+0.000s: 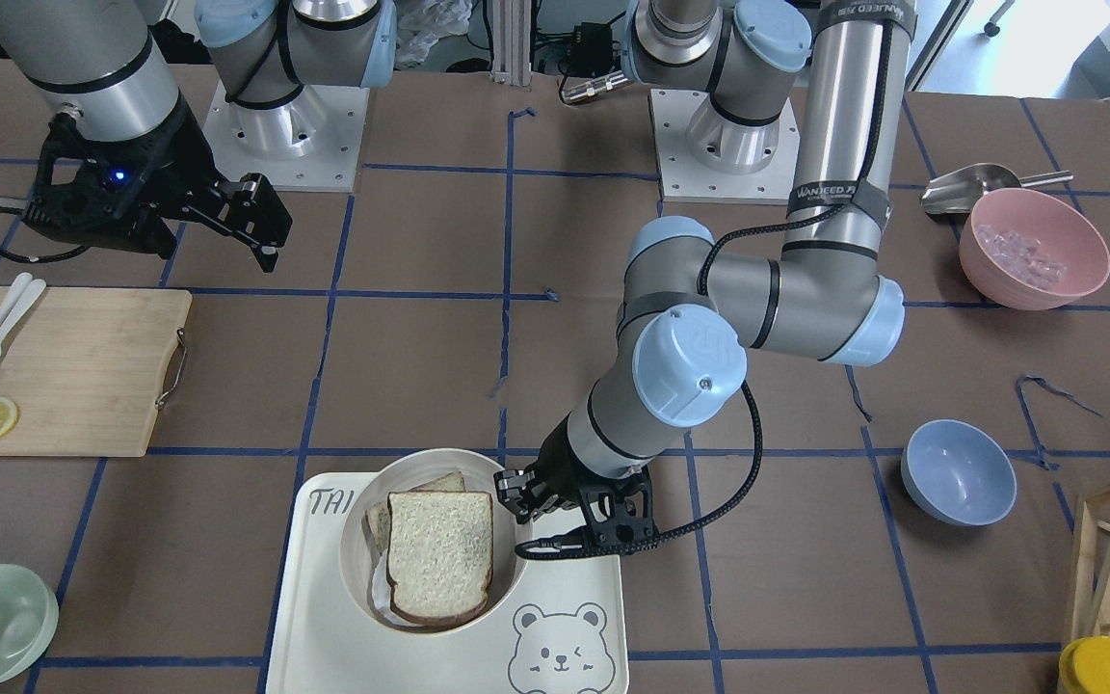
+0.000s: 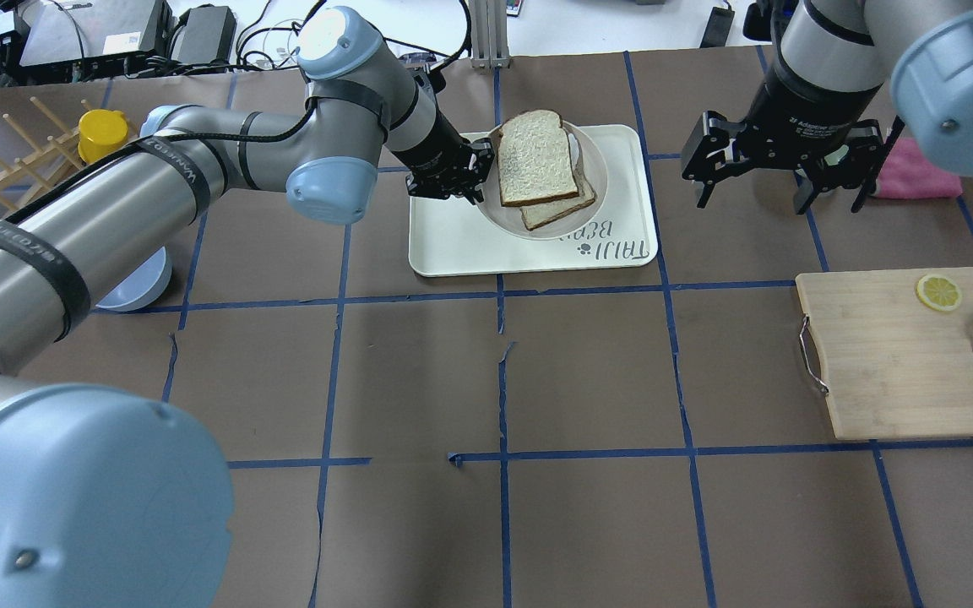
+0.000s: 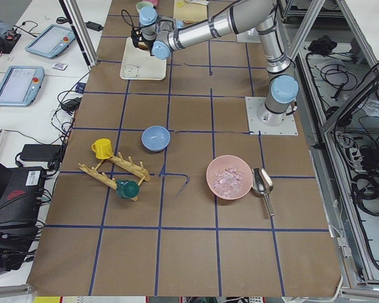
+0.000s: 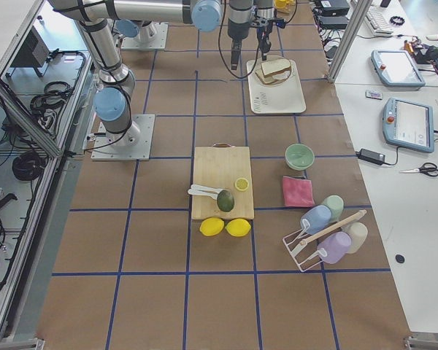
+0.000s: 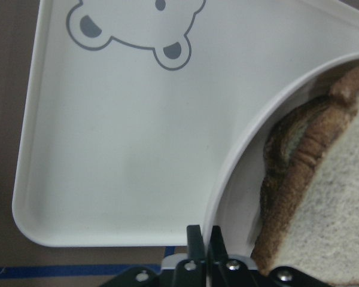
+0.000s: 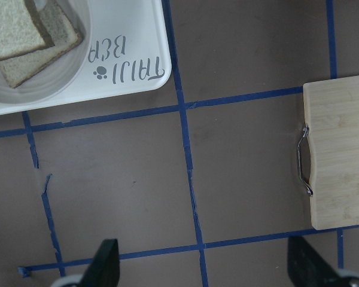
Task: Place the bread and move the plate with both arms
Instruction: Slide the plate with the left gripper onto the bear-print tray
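The tray (image 2: 453, 245), cream with a bear drawing, lay at the middle of the table's far edge, the operators' side. The plate (image 2: 550, 236) stood over it, nearer the tray's right-hand end than its left. Whether the plate's underside touched the tray could not be told from any view. The bread (image 2: 537, 156) lay in the plate, crumb side up and tilted, propped on a smaller, tanner slice (image 2: 558, 211) that showed from under the edge nearest the robot. The left arm reached across from the table's left side. The left gripper (image 2: 482, 173) met the plate at its left rim, and in the left wrist view its two fingers (image 5: 195, 239) were pressed together on that rim, one outside the wall and one inside, just beside the bread's dark crust. The right gripper (image 2: 751, 198) hung above bare table between the tray and the cutting board (image 2: 875, 355), touching nothing, with its fingers (image 6: 105, 263) spread wide apart. The cutting board sat on the table's right half, and a lemon slice (image 2: 938, 291) lay on it. A blue bowl (image 1: 958, 472) sat toward the table's far left corner, well apart from the tray. A pink bowl (image 1: 1034, 249) sat nearer the left edge.
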Available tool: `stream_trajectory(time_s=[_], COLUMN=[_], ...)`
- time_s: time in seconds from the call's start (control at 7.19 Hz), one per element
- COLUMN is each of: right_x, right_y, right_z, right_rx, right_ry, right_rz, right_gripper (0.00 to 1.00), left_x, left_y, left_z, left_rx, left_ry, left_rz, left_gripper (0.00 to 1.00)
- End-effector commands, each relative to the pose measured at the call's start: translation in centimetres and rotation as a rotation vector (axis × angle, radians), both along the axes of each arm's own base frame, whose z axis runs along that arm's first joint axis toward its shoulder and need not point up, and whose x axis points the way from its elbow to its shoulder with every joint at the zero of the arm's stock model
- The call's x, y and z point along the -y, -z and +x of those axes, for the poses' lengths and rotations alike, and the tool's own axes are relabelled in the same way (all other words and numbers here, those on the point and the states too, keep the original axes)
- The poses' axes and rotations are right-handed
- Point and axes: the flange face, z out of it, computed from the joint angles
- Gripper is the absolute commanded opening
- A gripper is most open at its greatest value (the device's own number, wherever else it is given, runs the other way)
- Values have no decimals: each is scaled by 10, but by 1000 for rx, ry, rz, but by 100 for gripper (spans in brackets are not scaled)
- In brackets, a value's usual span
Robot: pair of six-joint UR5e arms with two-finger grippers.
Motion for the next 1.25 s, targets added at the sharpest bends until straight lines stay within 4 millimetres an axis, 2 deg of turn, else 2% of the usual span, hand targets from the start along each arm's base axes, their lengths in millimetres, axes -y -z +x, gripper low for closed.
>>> stream_trajectory(time_s=[0.0, 0.42, 0.56, 0.7, 0.83, 0.97, 1.11], right_x=[0, 0, 0, 0, 0, 0, -1], right_y=[0, 0, 0, 0, 0, 0, -1], right_z=[0, 0, 0, 0, 0, 0, 1], right_rx=[1, 1, 1, 1, 1, 3, 9], right_ry=[1, 1, 1, 1, 1, -1, -2], right_rz=[0, -1, -1, -1, -1, -1, -3], right_gripper=[100, 100, 100, 100, 100, 100, 100], left_x=[30, 36, 34, 36, 35, 36, 27], left_y=[37, 60, 61, 56, 39, 13, -16], left_z=[-5, -6, -7, -6, -5, 6, 14], left_rx=[6, 12, 9, 12, 14, 14, 30], left_ry=[23, 23, 18, 27, 30, 15, 9], left_rz=[11, 33, 41, 26, 2, -14, 12], left_gripper=[12, 15, 48, 60, 70, 74, 75])
